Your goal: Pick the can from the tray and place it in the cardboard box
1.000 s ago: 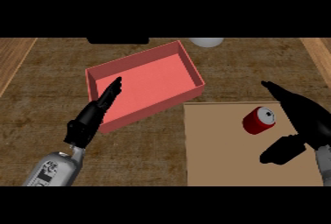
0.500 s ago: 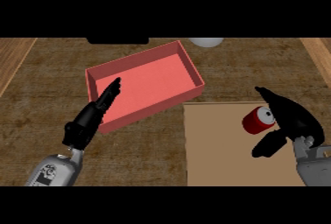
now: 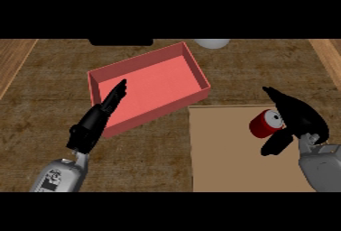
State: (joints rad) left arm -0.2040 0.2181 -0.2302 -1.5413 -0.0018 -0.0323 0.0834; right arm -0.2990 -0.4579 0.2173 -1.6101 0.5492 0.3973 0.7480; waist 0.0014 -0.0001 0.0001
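Observation:
A red can (image 3: 263, 124) with a silver top lies on the flat tan tray (image 3: 226, 158) at the right. My right hand (image 3: 301, 118) is directly to the can's right and open, with its fingers reaching past the can's far side and its thumb (image 3: 273, 145) below the near side. I cannot tell whether it touches the can. The red open box (image 3: 149, 85) sits left of centre with nothing inside. My left hand (image 3: 100, 118) is open with straight fingers, pointing up over the box's near left wall.
A white rounded object (image 3: 212, 43) and a dark object (image 3: 120, 41) sit at the counter's far edge. Pale wooden strips run along the left and right sides. The tray's near half is bare.
My right hand has moved left and slightly farther away, from beside the tray's right edge to flanking the can. The can, box and left hand have stayed put.

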